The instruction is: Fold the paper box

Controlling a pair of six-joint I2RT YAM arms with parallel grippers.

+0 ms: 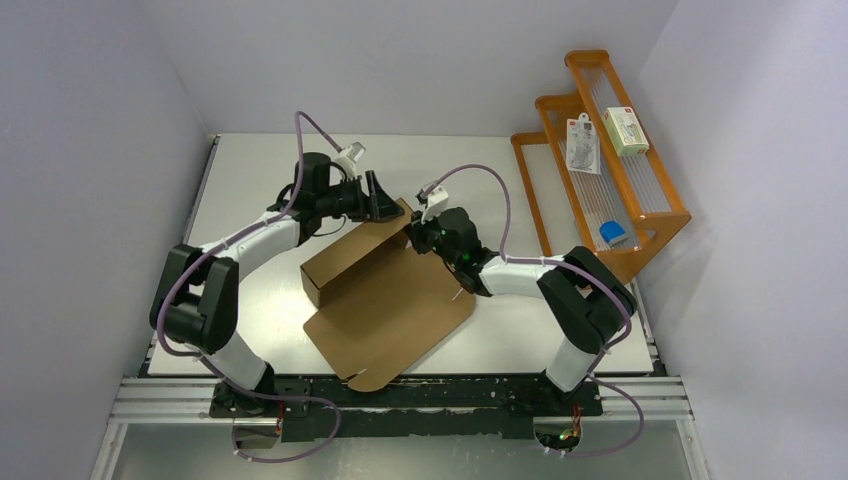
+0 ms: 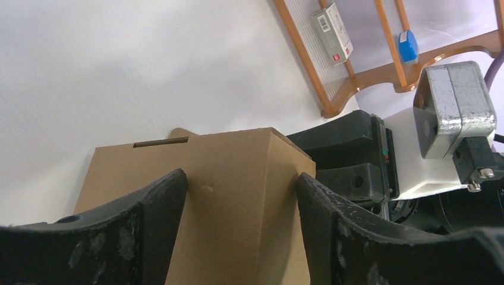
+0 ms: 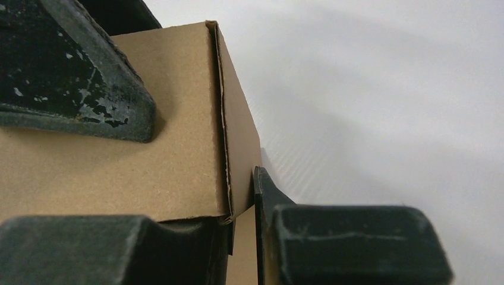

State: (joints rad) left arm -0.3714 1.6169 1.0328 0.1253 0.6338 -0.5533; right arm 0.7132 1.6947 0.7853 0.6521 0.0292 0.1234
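The paper box (image 1: pixel 385 290) is brown cardboard, partly folded, with a raised long part at its far left and a flat panel toward the near edge. My left gripper (image 1: pixel 385 205) is at the box's far end. In the left wrist view it (image 2: pixel 241 178) is open, and the box's end (image 2: pixel 232 160) fills the space between its fingers. My right gripper (image 1: pixel 415 232) is at the same far corner. In the right wrist view it (image 3: pixel 242 208) is shut on a thin upright wall of the box (image 3: pixel 119 172). A left finger (image 3: pixel 77 77) rests on the box top.
An orange wire-fronted rack (image 1: pixel 610 170) stands at the right back with small white packages (image 1: pixel 583 143) and a blue item (image 1: pixel 613 233). The rack also shows in the left wrist view (image 2: pixel 333 89). White walls enclose the table (image 1: pixel 250 170).
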